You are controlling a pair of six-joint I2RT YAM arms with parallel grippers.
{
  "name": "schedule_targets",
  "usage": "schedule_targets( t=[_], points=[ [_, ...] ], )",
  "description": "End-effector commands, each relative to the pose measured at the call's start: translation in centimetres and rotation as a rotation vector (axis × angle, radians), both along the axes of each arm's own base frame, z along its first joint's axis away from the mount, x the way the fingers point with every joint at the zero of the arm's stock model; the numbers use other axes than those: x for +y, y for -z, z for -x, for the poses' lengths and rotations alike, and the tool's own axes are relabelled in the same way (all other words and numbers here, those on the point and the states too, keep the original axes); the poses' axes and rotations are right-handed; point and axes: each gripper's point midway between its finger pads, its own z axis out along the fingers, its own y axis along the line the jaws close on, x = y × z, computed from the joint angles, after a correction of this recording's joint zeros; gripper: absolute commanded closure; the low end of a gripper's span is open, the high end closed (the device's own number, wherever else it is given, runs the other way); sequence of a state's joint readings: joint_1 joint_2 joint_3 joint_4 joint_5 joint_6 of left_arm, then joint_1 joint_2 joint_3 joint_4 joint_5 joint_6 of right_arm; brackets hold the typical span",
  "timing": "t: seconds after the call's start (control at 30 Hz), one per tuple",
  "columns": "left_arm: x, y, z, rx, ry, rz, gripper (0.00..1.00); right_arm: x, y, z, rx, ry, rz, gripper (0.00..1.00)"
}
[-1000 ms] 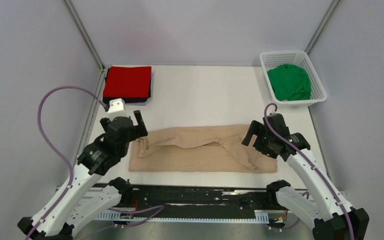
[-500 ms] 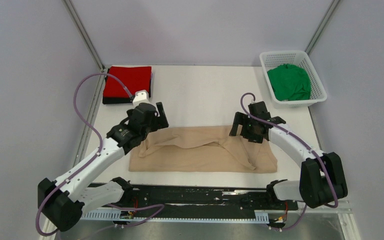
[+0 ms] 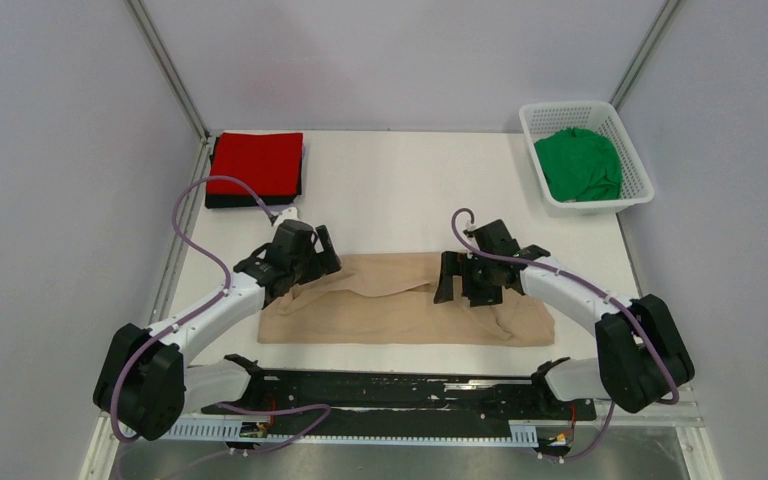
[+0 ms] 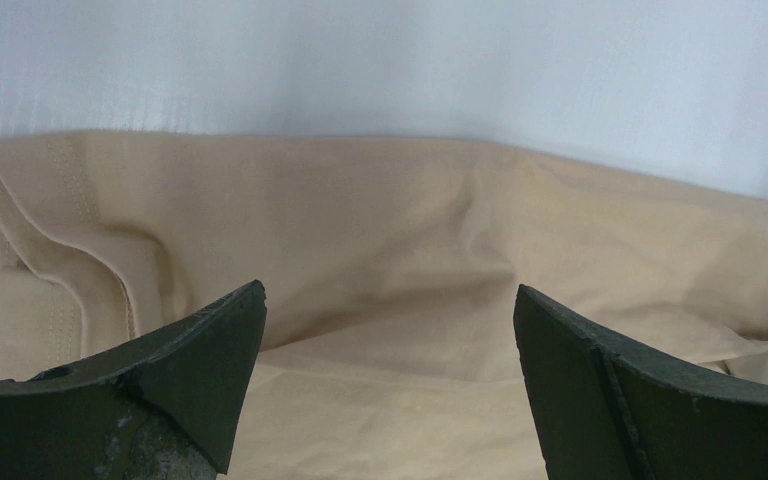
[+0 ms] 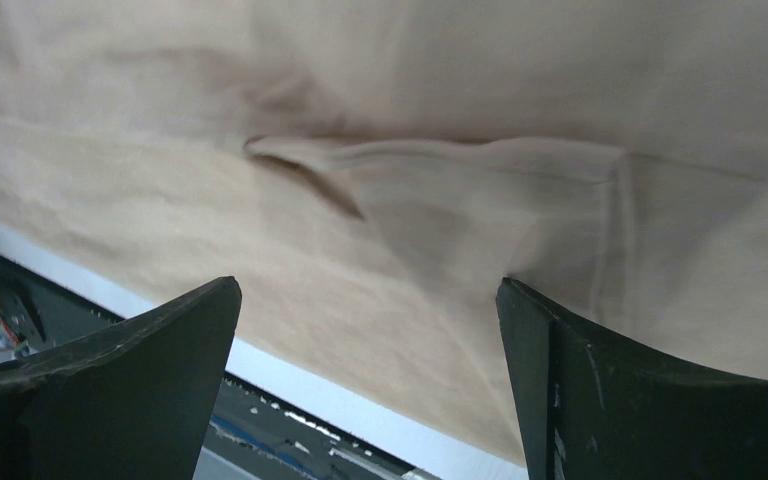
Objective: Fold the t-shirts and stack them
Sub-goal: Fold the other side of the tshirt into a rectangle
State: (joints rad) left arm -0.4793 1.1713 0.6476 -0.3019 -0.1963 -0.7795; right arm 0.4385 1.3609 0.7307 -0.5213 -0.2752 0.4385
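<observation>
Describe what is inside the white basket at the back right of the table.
A crumpled green shirt fills most of the basket. Anything beneath the shirt is covered, so it cannot be seen.

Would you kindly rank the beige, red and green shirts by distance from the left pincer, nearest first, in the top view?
1. Beige shirt, right under the left pincer.
2. Red shirt, far left corner.
3. Green shirt, in the basket, far right.
</observation>
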Motion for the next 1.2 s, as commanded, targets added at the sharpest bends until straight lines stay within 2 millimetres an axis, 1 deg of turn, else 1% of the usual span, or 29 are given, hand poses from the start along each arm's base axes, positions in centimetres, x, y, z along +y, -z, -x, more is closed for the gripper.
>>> schedule_targets(
  t=[0.0,0.03,0.1,0.2,0.3,0.4,0.5,0.6,0.7,0.8,0.9,1.0,1.07,1.17],
  points=[
    [-0.1,-1.1,-1.1,-0.055,-0.017,0.029,0.00,2.7,-1.5,2.9,-0.019,-0.139,-0.050,0.00],
    [0.0,-1.3,-1.1,-0.059,-0.016,0.026,0.00,2.5,-1.5,3.3,-0.028,-0.133,-0.020,0.00],
    [0.1,-1.3,-1.0,-0.063,-0.015,0.024,0.00,1.4,-1.9,2.6,-0.075,-0.072,0.031,0.00],
    [0.0,-1.4,-1.0,-0.073,-0.004,0.029,0.00,-1.4,-2.8,0.1,-0.157,0.085,0.111,0.00],
    [0.1,-1.0,-0.8,-0.069,-0.004,0.026,0.00,-3.5,-3.8,-2.9,-0.192,0.204,0.066,0.00],
    [0.0,-0.6,-0.7,-0.064,-0.003,0.029,0.00,-4.9,-3.5,-5.2,-0.211,0.256,0.027,0.00],
    [0.0,-0.2,-0.7,-0.051,-0.004,0.027,0.00,-5.0,-2.5,-5.7,-0.181,0.241,0.027,0.00],
    [0.0,0.0,-0.8,-0.046,-0.008,0.028,0.00,-4.1,-1.7,-5.5,-0.142,0.208,-0.003,0.00],
    [0.0,0.1,-0.9,-0.044,-0.008,0.024,0.00,-2.9,-1.4,-4.8,-0.119,0.153,-0.066,0.00],
    [0.0,0.0,-1.0,-0.046,-0.015,0.024,0.00,-1.9,-1.1,-3.7,-0.084,0.098,-0.116,0.00],
    [-0.1,-0.2,-1.1,-0.050,-0.011,0.031,0.00,-0.9,-1.3,-2.5,-0.074,0.049,-0.147,0.00],
    [-0.2,-0.4,-1.1,-0.056,-0.009,0.036,0.00,0.0,-2.1,-1.4,-0.084,0.009,-0.174,0.00],
    [-0.2,-0.4,-1.1,-0.057,-0.009,0.039,0.00,1.1,-2.6,-0.2,-0.073,-0.038,-0.220,0.00],
    [-0.3,-0.4,-1.2,-0.058,-0.004,0.041,0.00,2.9,-2.7,1.9,-0.050,-0.126,-0.245,0.00]
  ],
)
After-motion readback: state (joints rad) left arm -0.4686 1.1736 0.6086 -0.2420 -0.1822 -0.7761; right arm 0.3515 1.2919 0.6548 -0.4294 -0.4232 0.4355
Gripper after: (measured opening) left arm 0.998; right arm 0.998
